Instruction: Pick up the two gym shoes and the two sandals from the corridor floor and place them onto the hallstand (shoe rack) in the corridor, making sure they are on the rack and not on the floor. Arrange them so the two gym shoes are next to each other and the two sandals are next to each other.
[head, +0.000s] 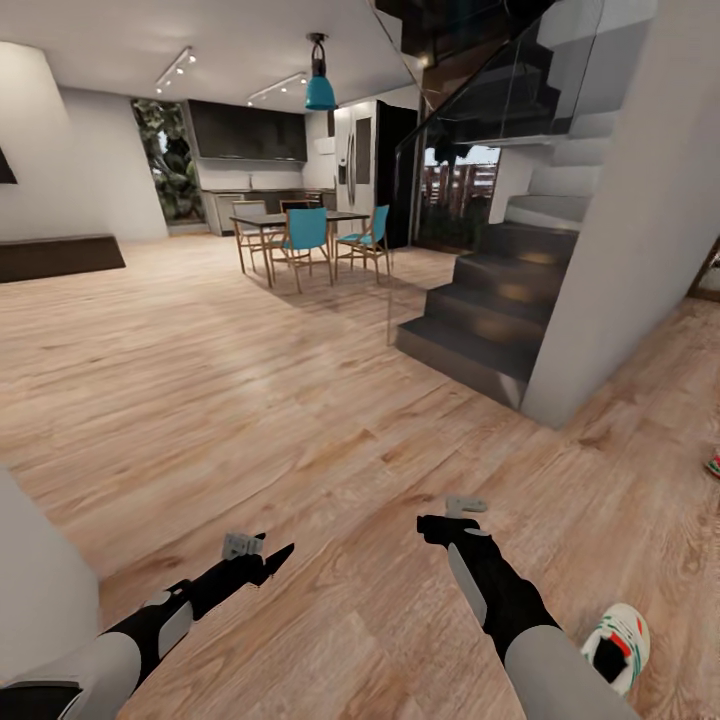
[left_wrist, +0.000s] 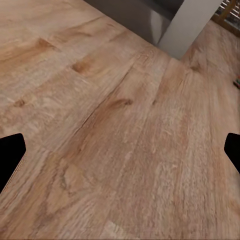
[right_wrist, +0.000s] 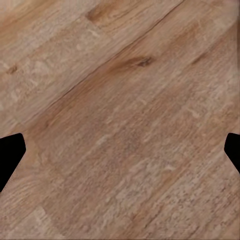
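Holding both arms low and forward over the corridor floor (head: 300, 400), the robot keeps the left gripper (left_wrist: 120, 160) and right gripper (right_wrist: 120, 160) spread wide and empty, probably for travel, while one gym shoe (head: 618, 645) lies at about four o'clock beside its right arm.

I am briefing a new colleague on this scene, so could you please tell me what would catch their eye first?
Probably the white and green gym shoe lying on the wood floor at the lower right, beside the right arm. Next, the dark staircase rising at the right, and the table with teal chairs under a teal lamp at the back.
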